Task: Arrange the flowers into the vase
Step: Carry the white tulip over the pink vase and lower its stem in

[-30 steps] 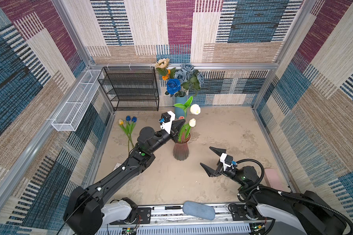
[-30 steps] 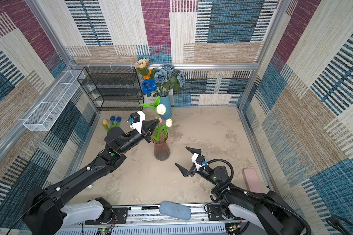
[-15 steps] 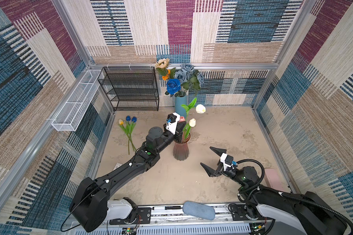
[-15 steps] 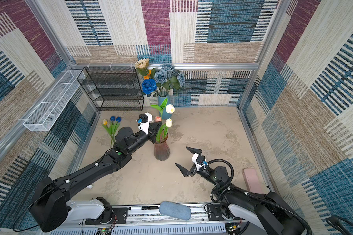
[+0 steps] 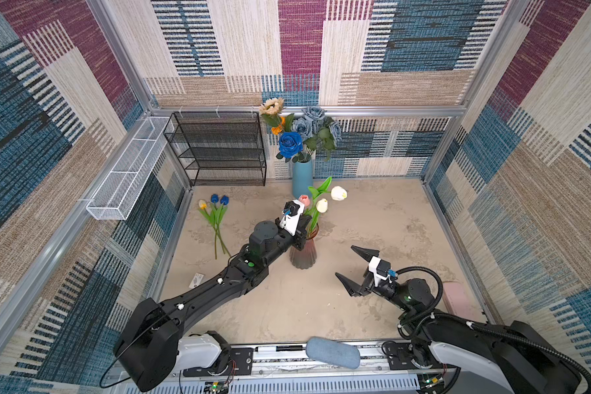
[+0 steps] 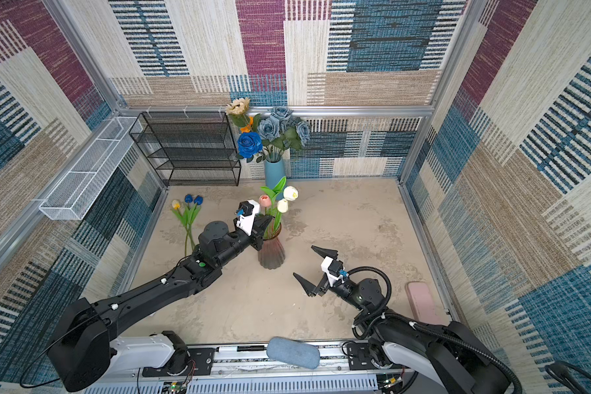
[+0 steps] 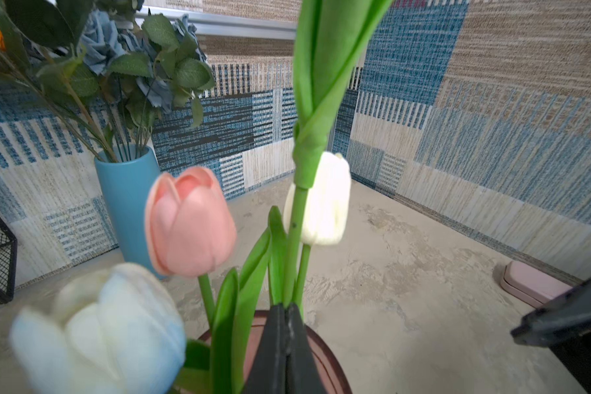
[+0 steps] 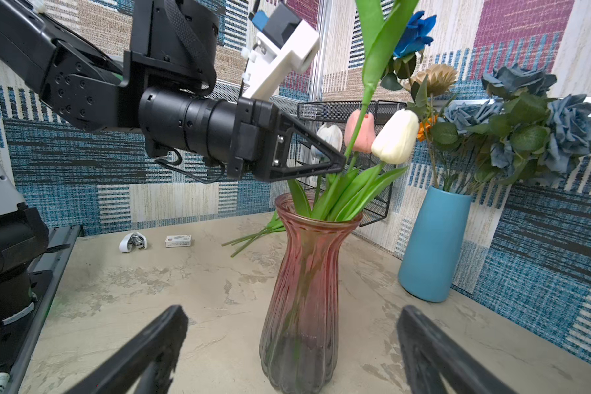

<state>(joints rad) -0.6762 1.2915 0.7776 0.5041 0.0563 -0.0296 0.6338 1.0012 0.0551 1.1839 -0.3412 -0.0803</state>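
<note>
At left, three loose tulips (image 5: 215, 218) lie flat on the worktop (image 5: 372, 211), well apart from the pink glass vase (image 5: 302, 254); in my judgement they are waiting for later insertion. My left jaws are pressed fully together on a green tulip stem (image 7: 293, 235) directly above the vase rim, to lower it in among the tulips standing there. My right jaws stand wide and empty, clear of the vase. The small box (image 8: 178, 240) bears print too small to read.

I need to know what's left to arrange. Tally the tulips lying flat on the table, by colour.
Yellow tulip: 1
Blue tulips: 2
Total: 3
</note>
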